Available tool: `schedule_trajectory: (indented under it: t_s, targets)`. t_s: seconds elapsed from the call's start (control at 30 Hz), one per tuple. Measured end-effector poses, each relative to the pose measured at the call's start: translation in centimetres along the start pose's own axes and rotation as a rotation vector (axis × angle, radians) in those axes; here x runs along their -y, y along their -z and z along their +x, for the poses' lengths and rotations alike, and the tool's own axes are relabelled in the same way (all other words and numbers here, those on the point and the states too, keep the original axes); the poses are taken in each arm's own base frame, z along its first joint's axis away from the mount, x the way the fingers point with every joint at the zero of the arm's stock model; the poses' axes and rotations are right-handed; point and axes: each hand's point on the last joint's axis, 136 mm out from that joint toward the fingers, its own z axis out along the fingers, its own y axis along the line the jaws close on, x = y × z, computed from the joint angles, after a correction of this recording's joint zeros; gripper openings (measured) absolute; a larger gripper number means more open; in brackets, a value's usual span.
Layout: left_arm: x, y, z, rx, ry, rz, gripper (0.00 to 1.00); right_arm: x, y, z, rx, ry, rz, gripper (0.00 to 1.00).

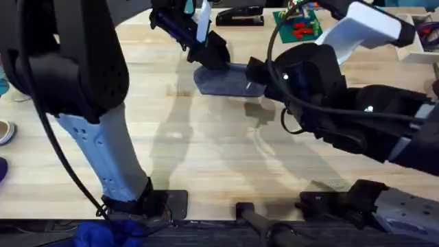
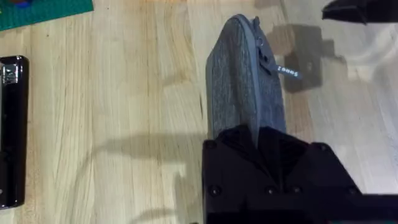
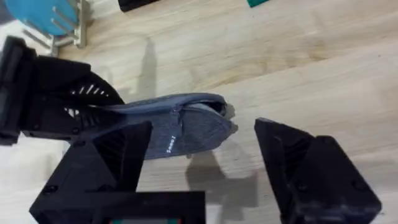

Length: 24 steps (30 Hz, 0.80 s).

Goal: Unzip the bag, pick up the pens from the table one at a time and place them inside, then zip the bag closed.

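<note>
The blue-grey bag (image 1: 230,80) lies on the table (image 1: 206,137) toward the back middle. My left gripper (image 1: 214,58) is shut on the bag's left end; in the left wrist view its fingers (image 2: 256,134) pinch that end of the bag (image 2: 242,74), and the zipper runs away to a pull with a small tag (image 2: 277,67) near the far end. My right gripper (image 1: 255,71) is at the bag's right end, open. In the right wrist view the bag's end (image 3: 186,127) lies just ahead of its spread fingers (image 3: 305,168). The pens are out of view.
A black stapler (image 1: 240,15) and a green board (image 1: 298,24) sit at the back edge, behind the bag. The stapler (image 2: 12,124) also lies well aside of the bag in the left wrist view. Bare wood stretches in front of the bag.
</note>
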Motion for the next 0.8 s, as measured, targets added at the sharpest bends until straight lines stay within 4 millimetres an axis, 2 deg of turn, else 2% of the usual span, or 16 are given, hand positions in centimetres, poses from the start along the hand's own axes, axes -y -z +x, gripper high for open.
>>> schedule_trajectory:
  t_s: [0.4,0.8]
  targets:
    - [0.0,0.0,0.0,0.0,0.0,0.0,0.042,-1.3,-0.2,1.3,-0.07,-0.026,-0.064,0.996]
    - [0.0,0.0,0.0,0.0,0.0,0.0,0.041,-3.0,-3.3,3.4,-0.088,-0.005,-0.08,0.996]
